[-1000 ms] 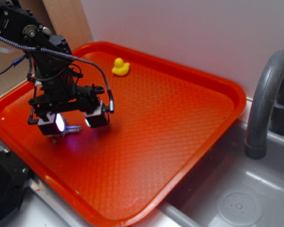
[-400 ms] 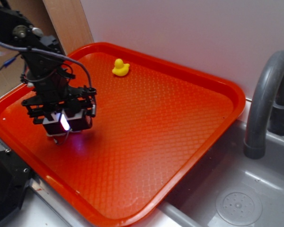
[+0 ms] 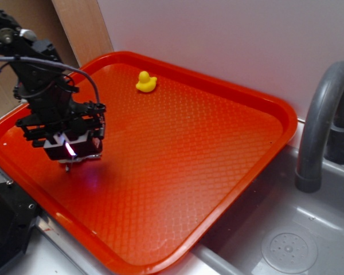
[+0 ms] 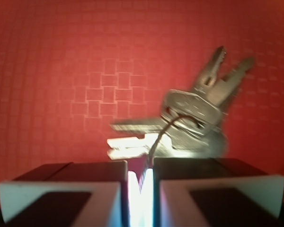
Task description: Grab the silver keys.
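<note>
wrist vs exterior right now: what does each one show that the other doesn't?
Only the wrist view shows the silver keys clearly: several keys fanned on a thin wire ring, the wire running into the narrow gap between the nearly closed fingers.

Only the exterior view shows the yellow duck near the tray's far edge, the grey faucet, the sink basin and the arm above the gripper.

Both show the gripper low over the red tray. In the exterior view the keys are mostly hidden beneath it.
</note>
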`<state>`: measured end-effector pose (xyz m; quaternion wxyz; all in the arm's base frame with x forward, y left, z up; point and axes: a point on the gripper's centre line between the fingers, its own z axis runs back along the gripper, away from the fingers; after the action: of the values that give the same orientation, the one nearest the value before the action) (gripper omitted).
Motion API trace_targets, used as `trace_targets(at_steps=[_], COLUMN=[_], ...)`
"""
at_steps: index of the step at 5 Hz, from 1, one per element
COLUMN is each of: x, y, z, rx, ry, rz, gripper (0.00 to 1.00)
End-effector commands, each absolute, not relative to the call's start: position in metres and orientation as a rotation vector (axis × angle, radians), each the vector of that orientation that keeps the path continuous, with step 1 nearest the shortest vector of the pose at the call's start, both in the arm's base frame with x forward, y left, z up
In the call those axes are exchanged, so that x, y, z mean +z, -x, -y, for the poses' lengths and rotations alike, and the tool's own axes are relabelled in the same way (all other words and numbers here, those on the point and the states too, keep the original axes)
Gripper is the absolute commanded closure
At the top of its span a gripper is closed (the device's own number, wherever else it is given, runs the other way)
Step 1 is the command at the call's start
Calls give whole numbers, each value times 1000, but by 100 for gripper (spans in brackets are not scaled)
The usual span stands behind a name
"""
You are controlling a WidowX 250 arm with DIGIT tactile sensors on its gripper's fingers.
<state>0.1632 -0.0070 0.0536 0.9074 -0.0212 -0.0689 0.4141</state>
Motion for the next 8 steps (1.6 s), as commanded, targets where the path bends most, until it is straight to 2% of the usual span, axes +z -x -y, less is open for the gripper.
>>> trace_targets(at_steps=[1,2,3,4,5,6,8], x=[59,71,121,173,219,232,236], y=[-165,-170,-190,-209,-218,-224,-217], z=[8,9,6,16,27,18,4], rx=[842,739,483,230,53,86,103], ry=[48,57,28,35,20,-33,-39], rz=[183,214,232,293,288,258,240], gripper=[100,100,100,100,100,100,100])
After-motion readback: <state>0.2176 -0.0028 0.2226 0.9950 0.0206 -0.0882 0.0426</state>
